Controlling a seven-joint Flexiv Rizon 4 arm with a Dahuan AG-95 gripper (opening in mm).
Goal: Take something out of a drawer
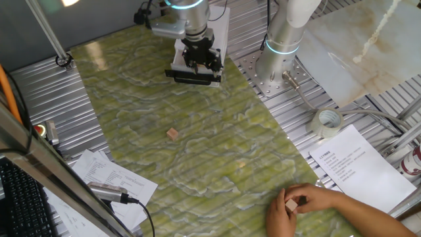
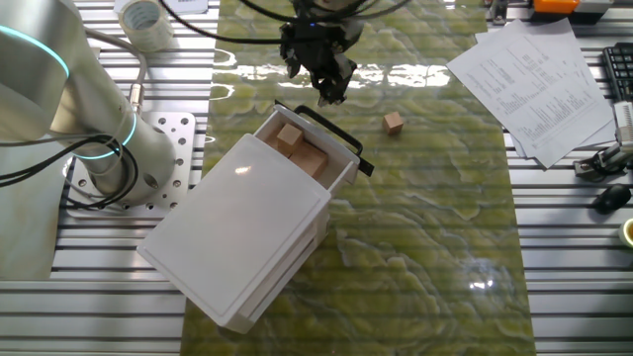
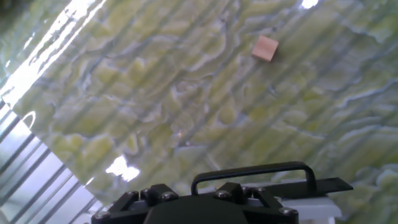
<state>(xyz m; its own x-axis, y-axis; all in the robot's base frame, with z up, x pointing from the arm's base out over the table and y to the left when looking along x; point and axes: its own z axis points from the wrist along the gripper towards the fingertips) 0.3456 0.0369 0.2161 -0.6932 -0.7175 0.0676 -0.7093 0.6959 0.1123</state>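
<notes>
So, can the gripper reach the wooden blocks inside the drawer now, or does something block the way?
Probably yes. The drawer is pulled out, so the wooden blocks lie uncovered from above. The gripper hangs just beyond the black handle, and nothing stands between them.

Looking down past the dark gripper body (image 3: 205, 205) at a black drawer handle (image 3: 255, 174), with one wooden block (image 3: 265, 48) lying apart on green marbled mat (image 3: 155, 93).
</notes>
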